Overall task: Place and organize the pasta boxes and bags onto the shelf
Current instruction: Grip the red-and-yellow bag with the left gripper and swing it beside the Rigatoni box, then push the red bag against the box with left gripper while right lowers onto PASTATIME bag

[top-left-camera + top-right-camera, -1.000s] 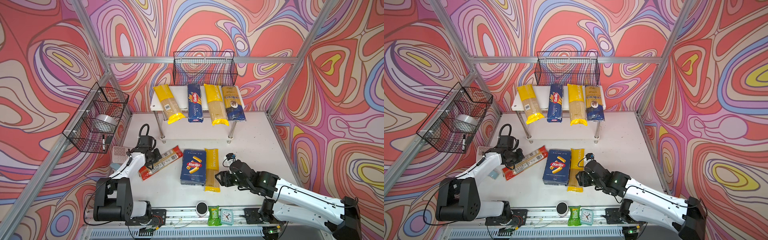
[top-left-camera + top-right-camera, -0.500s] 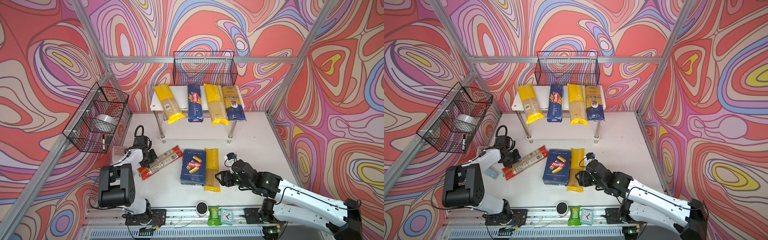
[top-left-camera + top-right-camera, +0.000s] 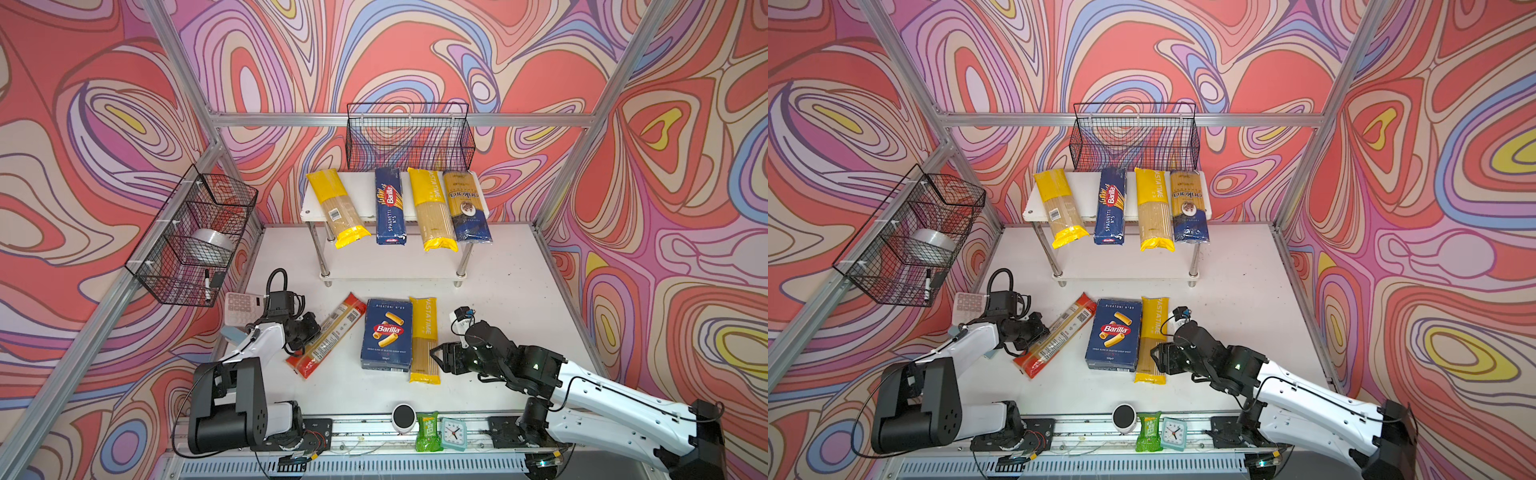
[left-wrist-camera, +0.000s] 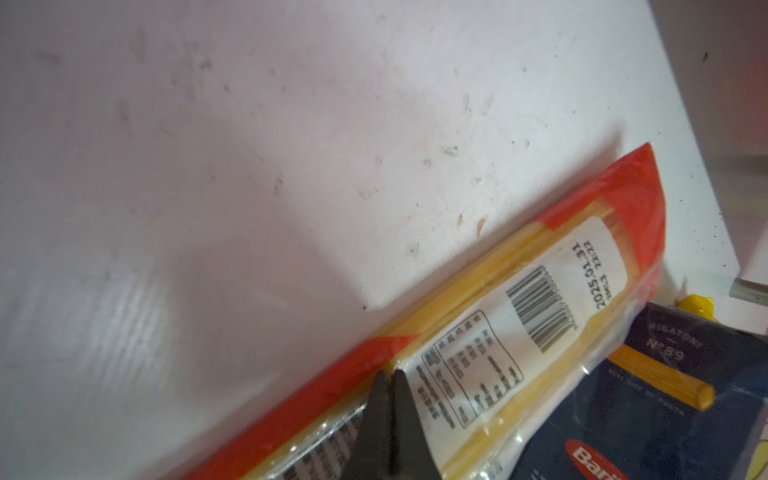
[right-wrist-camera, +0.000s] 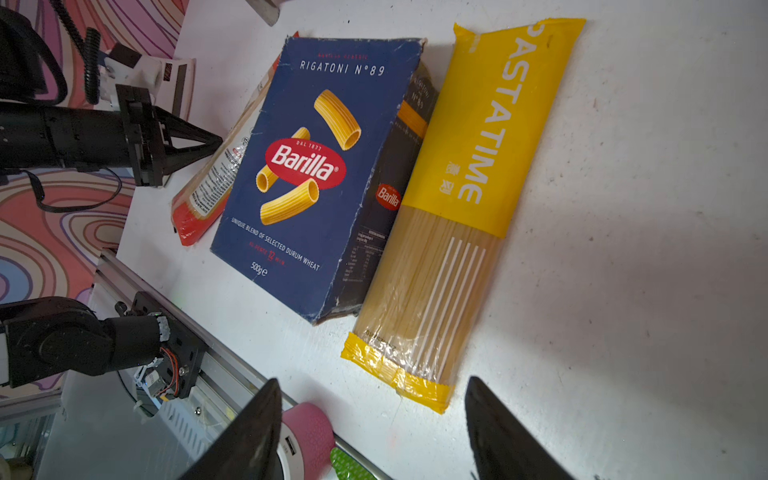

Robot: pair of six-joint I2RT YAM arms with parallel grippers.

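Note:
The white shelf (image 3: 311, 208) at the back carries on its top board two yellow-ended bags, the narrow Barilla spaghetti box (image 3: 390, 205) and a gold and dark blue bag (image 3: 467, 208). On the table lie a red-ended bag (image 3: 337, 327), the wide rigatoni box (image 3: 387, 334) and a yellow-ended bag (image 3: 424, 336), side by side. My left gripper (image 3: 316, 332) is shut, its tips resting against the red-ended bag (image 4: 519, 324). My right gripper (image 3: 435, 357) stands open just right of the yellow-ended bag's (image 5: 457, 208) near end, holding nothing.
A black wire basket (image 3: 409, 137) hangs behind the shelf and another (image 3: 191, 237), holding a tape roll, on the left wall. A calculator (image 3: 241, 307) lies at the left edge. A round speaker (image 3: 404, 417), green snack packet (image 3: 428, 432) and small clock (image 3: 453, 434) sit on the front rail.
My left arm has shifted a little beside the red-ended bag, its gripper staying shut. The red-ended bag has turned a little, its near end swinging nearer the front rail; the other bags, the boxes and my right gripper stay where they were.

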